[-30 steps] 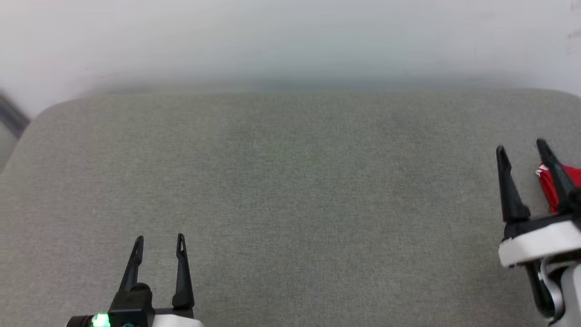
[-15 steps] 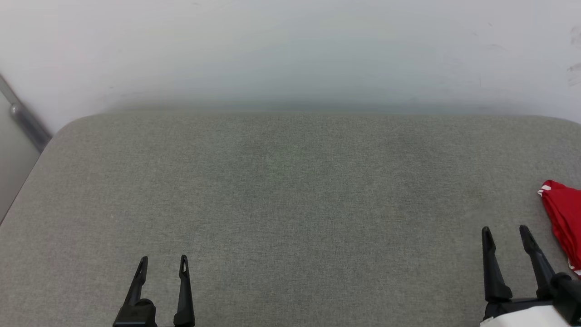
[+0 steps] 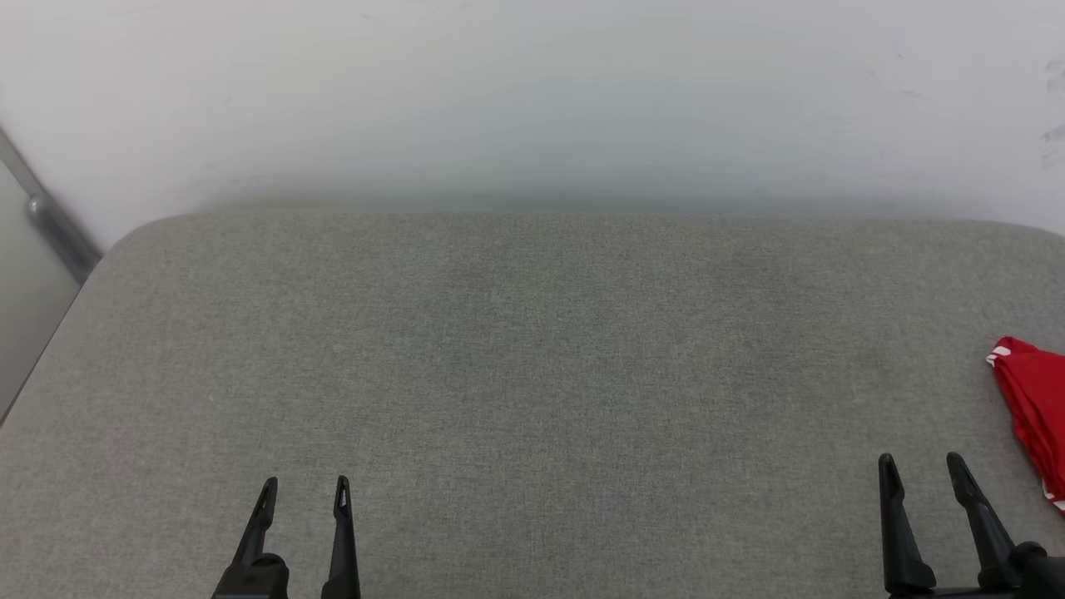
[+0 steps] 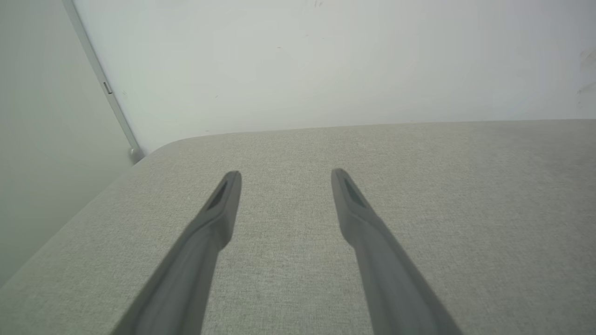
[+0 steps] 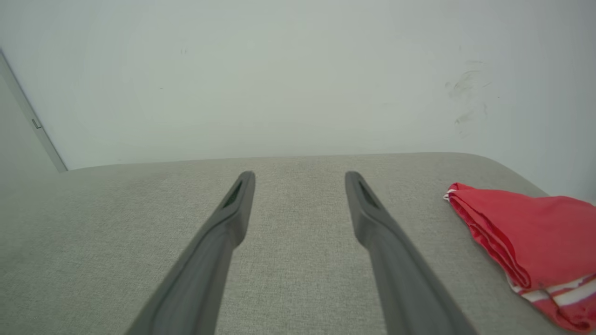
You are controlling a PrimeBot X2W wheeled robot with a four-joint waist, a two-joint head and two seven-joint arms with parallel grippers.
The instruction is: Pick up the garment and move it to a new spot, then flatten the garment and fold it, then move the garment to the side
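Both the left gripper (image 3: 304, 484) and the right gripper (image 3: 919, 462) stand open and empty over the grey padded top (image 3: 532, 374), while the folded red shirt (image 3: 1032, 408), lying at its right edge, looks light and limp, best pinched through its stacked folded edge.

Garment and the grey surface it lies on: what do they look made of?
The garment looks like thin, soft cloth, matte red with white-striped trim; it lies in limp folded layers. The grey surface looks like woven upholstery, matte, with a visible weave; its rounded corners hint at padding.
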